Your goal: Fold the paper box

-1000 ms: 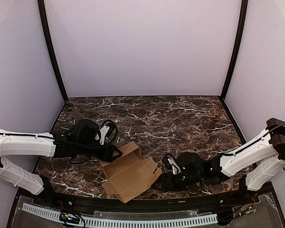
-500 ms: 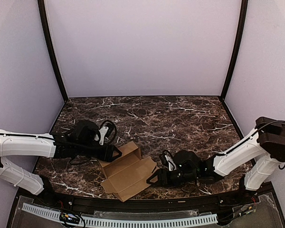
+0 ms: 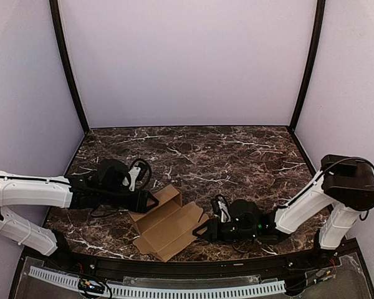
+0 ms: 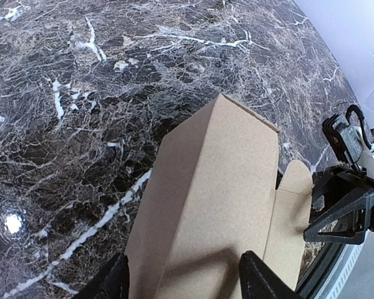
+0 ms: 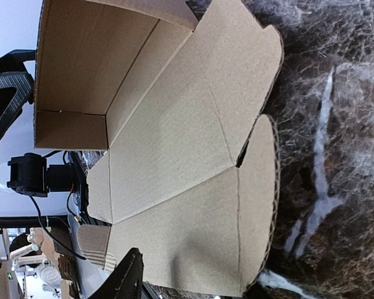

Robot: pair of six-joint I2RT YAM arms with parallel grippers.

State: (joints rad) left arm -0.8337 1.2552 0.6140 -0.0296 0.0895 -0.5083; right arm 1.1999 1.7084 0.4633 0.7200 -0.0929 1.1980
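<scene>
The box (image 3: 168, 223) lies near the table's (image 3: 224, 156) 6 o'clock edge, one wall raised, most flaps unfolded, left gripper (image 3: 151, 200) at its 10 o'clock, right gripper (image 3: 202, 230) at 3; whether either grips, I cannot tell.

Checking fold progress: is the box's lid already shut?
No, the right wrist view shows the paper box open, its inside walls visible and the lid panel spread out flat.

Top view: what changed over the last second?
The right claw slid left along the table, up to the right flap of the paper box; whether it grips the flap can't be told. The box edged slightly left. The left claw stayed at the box's left wall.
</scene>
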